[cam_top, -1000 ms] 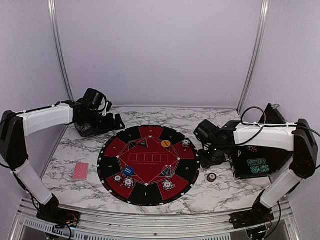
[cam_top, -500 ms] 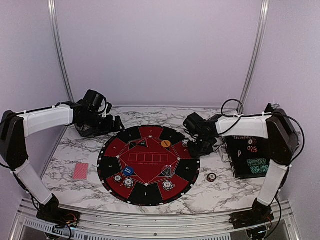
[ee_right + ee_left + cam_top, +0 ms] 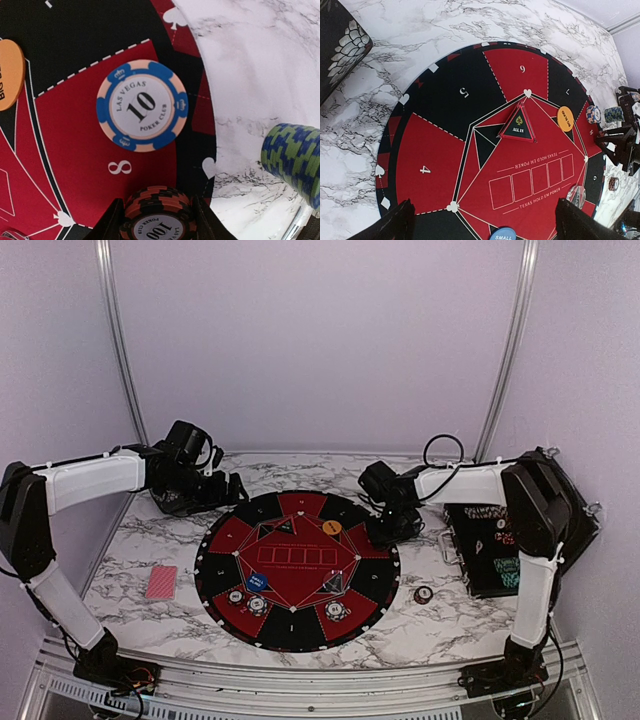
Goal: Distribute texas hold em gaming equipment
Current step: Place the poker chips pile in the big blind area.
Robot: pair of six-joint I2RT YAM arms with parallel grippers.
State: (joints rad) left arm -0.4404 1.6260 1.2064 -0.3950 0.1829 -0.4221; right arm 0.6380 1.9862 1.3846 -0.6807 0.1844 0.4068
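Over the right rim of the mat (image 3: 300, 632), the right gripper (image 3: 157, 205) is clamped on a black-and-orange chip (image 3: 157, 227) marked 100. Just ahead, a blue-and-white chip (image 3: 142, 106) lies flat on red segment 8, with the orange disc (image 3: 7, 75) further in. Off the mat, a blue-green chip stack (image 3: 295, 160) crowds the right side. Back left, the left gripper (image 3: 228, 487) hangs with jaws wide apart, holding nothing. Red-backed cards (image 3: 160, 582) lie on the marble table (image 3: 130, 540), well apart.

blue chip (image 3: 142, 106) reads 'las vegas 10 poker club', black-orange chip (image 3: 157, 216) '100', orange disc (image 3: 9, 75) perhaps 'big'.
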